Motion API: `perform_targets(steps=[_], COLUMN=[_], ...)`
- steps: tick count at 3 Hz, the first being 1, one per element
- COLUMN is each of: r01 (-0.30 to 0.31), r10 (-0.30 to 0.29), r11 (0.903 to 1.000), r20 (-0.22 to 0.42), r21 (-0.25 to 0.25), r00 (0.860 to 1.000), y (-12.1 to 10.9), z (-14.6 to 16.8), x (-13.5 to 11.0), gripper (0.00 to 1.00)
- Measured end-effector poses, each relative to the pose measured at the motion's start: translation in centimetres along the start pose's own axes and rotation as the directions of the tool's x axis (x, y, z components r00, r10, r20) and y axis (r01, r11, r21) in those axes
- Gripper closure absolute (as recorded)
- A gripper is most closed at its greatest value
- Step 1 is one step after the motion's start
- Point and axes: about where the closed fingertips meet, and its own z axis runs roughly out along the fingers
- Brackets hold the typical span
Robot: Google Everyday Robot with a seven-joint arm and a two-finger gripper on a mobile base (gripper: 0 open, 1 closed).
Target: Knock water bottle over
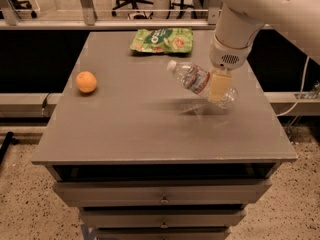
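The water bottle (196, 80) is a clear ribbed plastic bottle with a white cap and a red-and-white label band. It tilts steeply to the left, cap pointing up-left, just above the grey table (125, 129) at its right side. My gripper (219, 87) hangs from the white arm (240, 24) at the upper right. A pale finger (218, 86) lies against the bottle's lower half, and the gripper holds the bottle there.
An orange (86, 82) sits near the table's left edge. A green snack bag (161, 39) lies at the back middle. Drawers (162, 194) run below the front edge. A cable hangs at the right (300, 94). Office chairs stand behind a rail.
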Motion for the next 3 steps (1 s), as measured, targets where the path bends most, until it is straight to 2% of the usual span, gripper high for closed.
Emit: perform_targets(steps=[2, 3], r01=[0.000, -0.001], r10=[0.003, 0.009], r11=[0.9990, 0.9976], r20=[0.066, 0.119], r21=[-0.045, -0.069], r00=[0.998, 0.993], y=[1.0, 1.7], z=[0.4, -0.3], x=[-2.1, -3.1], gripper=[0.29, 0.00])
